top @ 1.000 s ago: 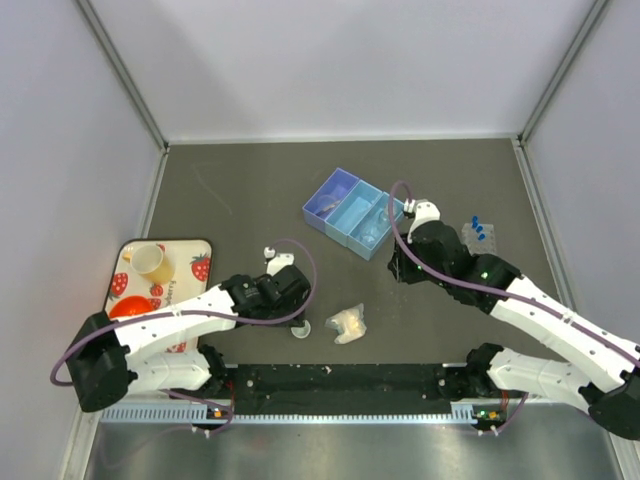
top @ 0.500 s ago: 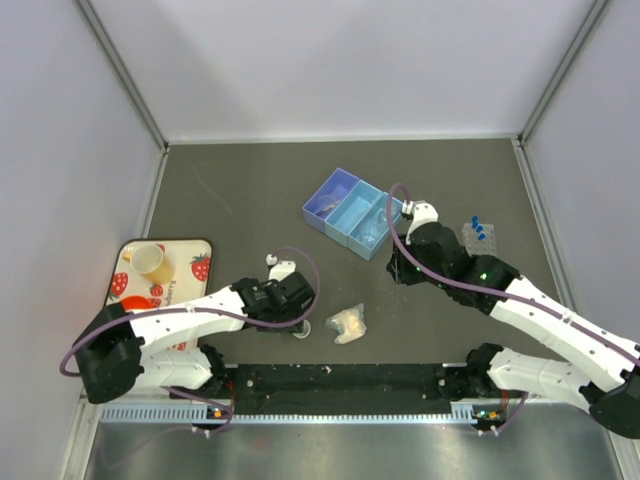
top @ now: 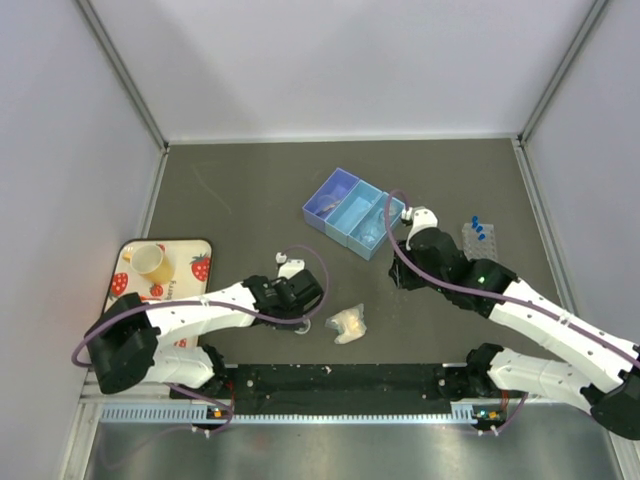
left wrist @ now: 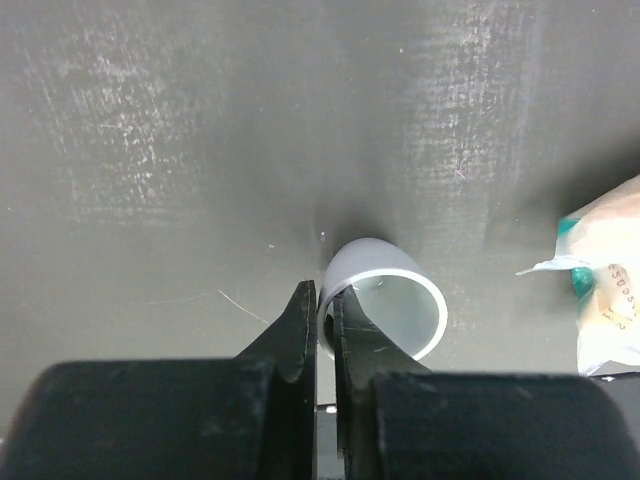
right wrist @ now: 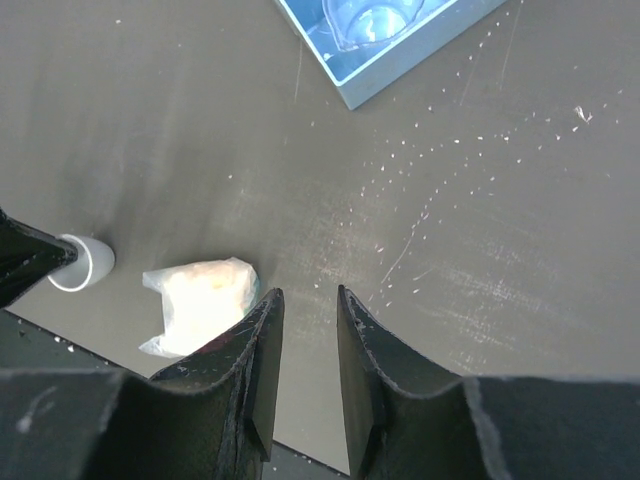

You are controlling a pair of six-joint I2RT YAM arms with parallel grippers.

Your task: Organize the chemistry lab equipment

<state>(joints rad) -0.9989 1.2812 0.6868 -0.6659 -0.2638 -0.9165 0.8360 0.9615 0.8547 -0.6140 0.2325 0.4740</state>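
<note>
While the left gripper (left wrist: 320, 300) is pinched on the near wall of the small white round dish (left wrist: 400, 305), low in the centre of its wrist view, the pale yellowish packet (left wrist: 610, 300) lies apart at the right edge; the right gripper (right wrist: 305, 300) has its fingers a little apart around nothing, above the dark grey table (right wrist: 450, 250).

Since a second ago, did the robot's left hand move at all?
Yes. In the top view the left gripper slid right, away from the strawberry tray and closer to the pale packet. It now pinches the white dish by its rim.
</note>
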